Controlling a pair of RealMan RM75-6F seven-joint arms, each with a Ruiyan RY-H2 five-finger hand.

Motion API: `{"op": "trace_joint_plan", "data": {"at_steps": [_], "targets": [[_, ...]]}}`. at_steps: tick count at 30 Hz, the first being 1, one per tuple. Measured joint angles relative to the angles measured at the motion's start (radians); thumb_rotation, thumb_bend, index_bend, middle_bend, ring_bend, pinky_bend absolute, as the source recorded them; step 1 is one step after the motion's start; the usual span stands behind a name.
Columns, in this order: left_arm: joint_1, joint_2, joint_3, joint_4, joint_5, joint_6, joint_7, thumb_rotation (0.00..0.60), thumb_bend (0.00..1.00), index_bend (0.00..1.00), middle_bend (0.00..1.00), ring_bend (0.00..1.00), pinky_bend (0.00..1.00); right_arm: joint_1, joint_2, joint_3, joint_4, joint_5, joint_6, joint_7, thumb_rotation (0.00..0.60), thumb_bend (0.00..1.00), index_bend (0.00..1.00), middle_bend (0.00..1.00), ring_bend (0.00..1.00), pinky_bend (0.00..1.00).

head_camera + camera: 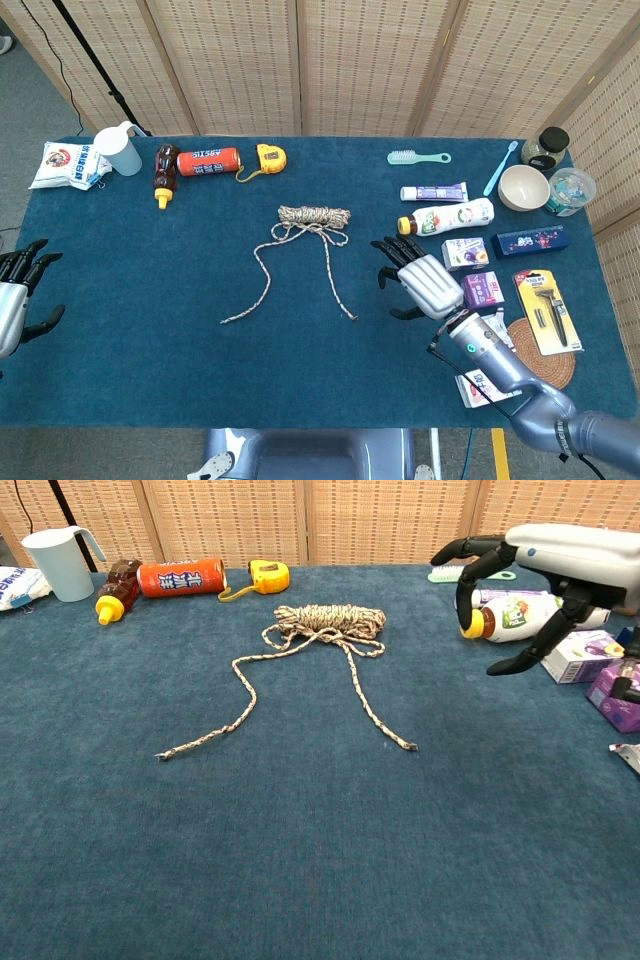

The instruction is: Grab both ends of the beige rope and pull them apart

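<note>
Coiled beige rope, both ends trailing loose

My head view looks steeply down from high up, taking in the whole blue table. My chest view sits low and near, facing across it; both share the beige rope.

White Chinese characters on the orange can lying at far left, too small to make out elsewhere, print on boxes and bottles at right blurred, unreadable
</note>
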Motion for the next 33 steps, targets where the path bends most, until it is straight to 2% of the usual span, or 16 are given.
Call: {"op": "trace_joint_plan", "data": {"at_steps": [4, 14, 33], "targets": [[-0.006, -0.002, -0.001, 0.004, -0.011, -0.01, 0.001, 0.6, 0.25, 0.21, 0.12, 0.14, 0.15, 0.051, -0.044, 0.0, 0.057, 0.009, -0.052, 0.005, 0.6, 0.24, 0.44, 0.09, 0.0, 0.0], [-0.01, -0.006, 0.004, 0.026, -0.028, -0.026, -0.002, 0.6, 0.25, 0.21, 0.12, 0.14, 0.15, 0.147, -0.132, -0.014, 0.171, 0.025, -0.146, 0.002, 0.6, 0.42, 0.42, 0.08, 0.0, 0.0], [-0.011, -0.001, 0.012, 0.038, -0.031, -0.028, -0.019, 0.6, 0.25, 0.2, 0.12, 0.12, 0.15, 0.218, -0.256, -0.085, 0.316, 0.005, -0.176, 0.009, 0.6, 0.43, 0.42, 0.08, 0.0, 0.0]]}}
